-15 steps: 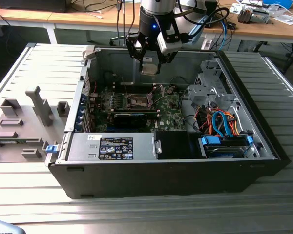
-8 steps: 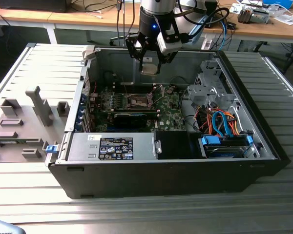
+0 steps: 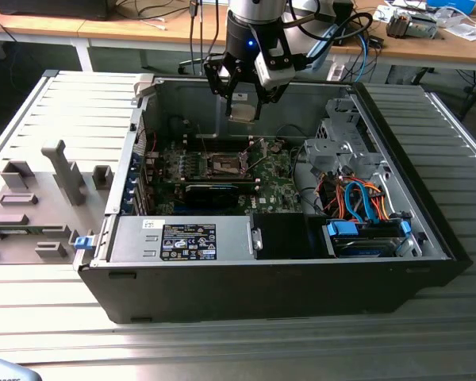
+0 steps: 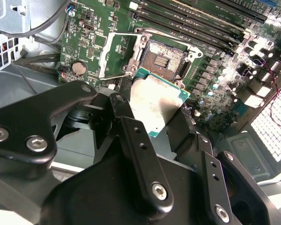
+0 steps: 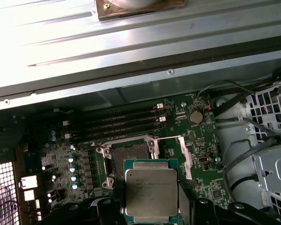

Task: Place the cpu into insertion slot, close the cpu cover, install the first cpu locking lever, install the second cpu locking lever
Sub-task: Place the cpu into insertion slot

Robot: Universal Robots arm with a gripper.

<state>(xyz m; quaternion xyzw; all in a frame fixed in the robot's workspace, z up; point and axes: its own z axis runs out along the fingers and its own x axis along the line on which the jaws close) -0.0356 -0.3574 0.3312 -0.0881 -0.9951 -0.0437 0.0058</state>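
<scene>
**CPU held in the air over the empty socket**

The gripper (image 3: 244, 109) is clamped on the cpu (image 5: 151, 190). Its black fingers (image 4: 133, 138) press against opposite edges of the chip, whose silvery top shows in both wrist views. Below the gripper, and clear of the chip, the insertion slot (image 5: 130, 153) sits empty on the green motherboard (image 3: 270, 186). Further out from the gripper rise the walls of the open computer case (image 3: 285, 290), which rests on a ribbed metal table (image 3: 222, 341).

Exterior view sits up high and back a bit, looking down into the open computer case (image 3: 222, 298). Both wrist views hang close over the motherboard (image 5: 199, 136) facing down, sharing the socket (image 5: 129, 152) and cpu (image 5: 151, 192).
</scene>
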